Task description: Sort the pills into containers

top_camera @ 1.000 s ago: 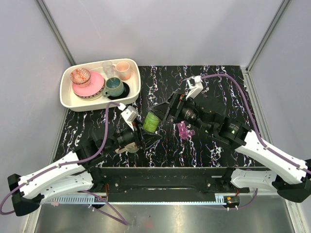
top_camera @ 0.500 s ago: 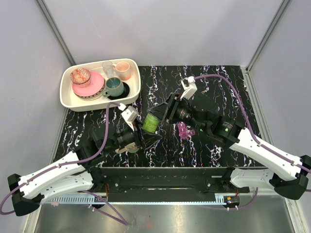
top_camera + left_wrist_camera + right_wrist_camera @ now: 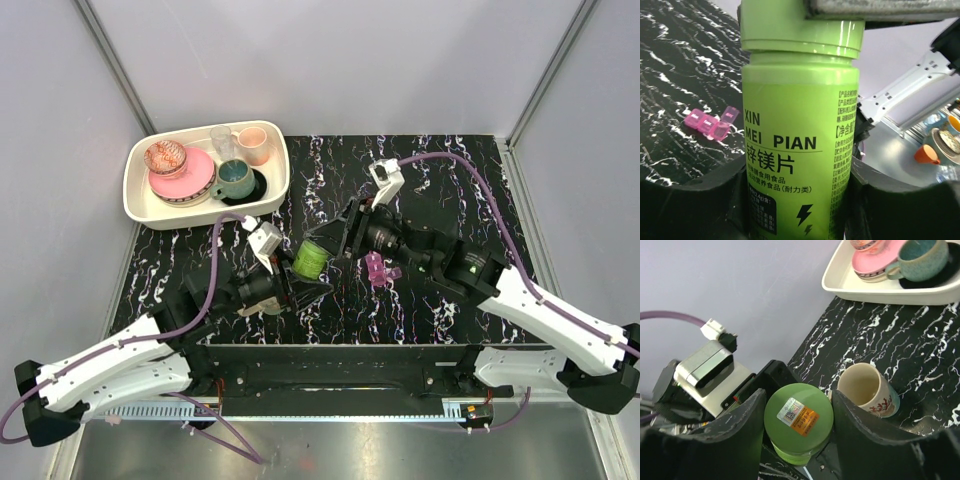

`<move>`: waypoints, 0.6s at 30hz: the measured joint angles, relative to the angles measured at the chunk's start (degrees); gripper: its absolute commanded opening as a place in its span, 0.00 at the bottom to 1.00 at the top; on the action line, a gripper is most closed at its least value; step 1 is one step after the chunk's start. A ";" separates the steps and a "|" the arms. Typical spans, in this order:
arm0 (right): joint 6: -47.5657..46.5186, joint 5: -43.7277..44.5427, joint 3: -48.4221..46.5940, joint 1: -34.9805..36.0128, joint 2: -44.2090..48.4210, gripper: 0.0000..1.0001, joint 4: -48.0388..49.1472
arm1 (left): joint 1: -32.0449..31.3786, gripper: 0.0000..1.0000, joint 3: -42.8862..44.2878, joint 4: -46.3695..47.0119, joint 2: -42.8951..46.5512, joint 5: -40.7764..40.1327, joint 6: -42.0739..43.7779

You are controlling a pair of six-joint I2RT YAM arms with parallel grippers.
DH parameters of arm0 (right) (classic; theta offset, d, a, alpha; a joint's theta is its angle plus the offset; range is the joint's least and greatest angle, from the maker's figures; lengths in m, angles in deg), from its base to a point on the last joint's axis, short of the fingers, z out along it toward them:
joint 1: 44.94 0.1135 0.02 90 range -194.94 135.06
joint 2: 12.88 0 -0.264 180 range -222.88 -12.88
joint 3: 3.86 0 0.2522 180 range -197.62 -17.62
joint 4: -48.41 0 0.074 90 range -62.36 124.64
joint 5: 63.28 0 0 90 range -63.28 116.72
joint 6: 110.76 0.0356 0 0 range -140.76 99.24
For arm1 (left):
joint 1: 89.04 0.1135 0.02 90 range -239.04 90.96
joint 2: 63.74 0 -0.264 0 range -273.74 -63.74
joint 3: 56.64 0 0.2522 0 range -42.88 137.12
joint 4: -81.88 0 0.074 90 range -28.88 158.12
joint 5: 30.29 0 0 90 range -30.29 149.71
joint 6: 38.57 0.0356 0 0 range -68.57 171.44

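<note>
The lime-green bottle (image 3: 310, 258) is held off the table, tilted, between both arms. My left gripper (image 3: 297, 275) is shut on its body (image 3: 800, 125), with the label facing the camera. My right gripper (image 3: 798, 412) is shut on the darker green cap (image 3: 799, 415), one finger against each side. The magenta-purple pill box (image 3: 378, 268) lies on the black tabletop just right of the bottle, also seen as the pill box (image 3: 712, 122) with one lid raised. No pills are in view.
A beige mug (image 3: 867, 390) stands on the table right beside the bottle. A cream tray (image 3: 180, 222) at the back left holds pink and teal cups, a plate and a glass. Grey walls close the table on three sides.
My right gripper slid left onto the bottle's cap and closed from wide open to gripping it. The left gripper kept its hold; the bottle shifted slightly.
</note>
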 measured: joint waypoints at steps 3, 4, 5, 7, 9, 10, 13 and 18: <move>-3.10 -3.34 0.04 0.02 1.36 0.00 0.42 | -0.15 0.00 -1.25 3.13 0.87 2.99 -0.35; -4.22 -4.85 0.13 0.02 1.97 0.00 0.83 | -0.15 0.00 -1.60 4.09 1.11 4.04 -0.42; -5.18 -6.40 0.31 0.04 2.60 0.00 1.40 | -0.24 0.00 -2.01 5.51 1.44 5.29 -0.50; -6.84 -9.73 0.87 0.09 3.85 0.00 2.75 | -0.35 0.00 -2.82 8.33 2.01 8.57 -0.63; -8.04 -13.14 1.27 0.13 4.87 0.00 3.91 | -0.44 0.00 -3.26 10.49 2.25 11.63 -0.68; -8.70 -14.97 1.46 0.13 5.29 0.00 4.74 | -0.46 0.00 -3.28 11.45 2.25 13.14 -0.74; -9.64 -19.76 1.77 0.11 5.99 0.00 7.80 | -0.46 0.00 -3.41 14.08 2.25 17.38 -0.94; -10.01 -25.46 1.88 0.11 6.51 0.00 12.37 | -0.44 0.00 -3.41 16.79 2.19 22.71 -1.09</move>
